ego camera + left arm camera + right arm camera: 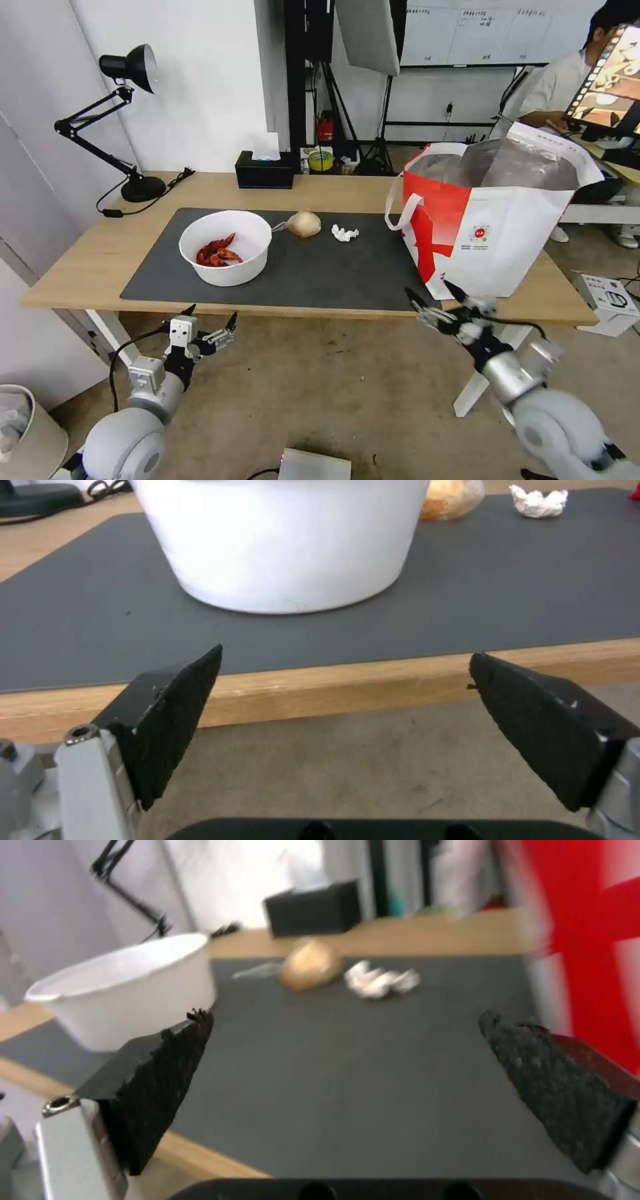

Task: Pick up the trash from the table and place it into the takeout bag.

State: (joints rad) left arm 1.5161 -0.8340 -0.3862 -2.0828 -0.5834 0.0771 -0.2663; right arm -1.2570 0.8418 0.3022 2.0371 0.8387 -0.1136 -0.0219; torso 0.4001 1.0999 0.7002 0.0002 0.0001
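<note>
Head view: both end effectors released, left (212, 320) below bowl (226, 247), right (437, 297) beside takeout bag (493, 220).

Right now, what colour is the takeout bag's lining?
Silver foil, inside the takeout bag; clearest in the head view.

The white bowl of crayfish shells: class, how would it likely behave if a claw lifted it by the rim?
The white bowl looks thin-walled, so its rim would probably flex under a pinch. It holds only a few red shells heaped on one side, so it is likely light but may tilt. Its smooth wall could slip.
</note>
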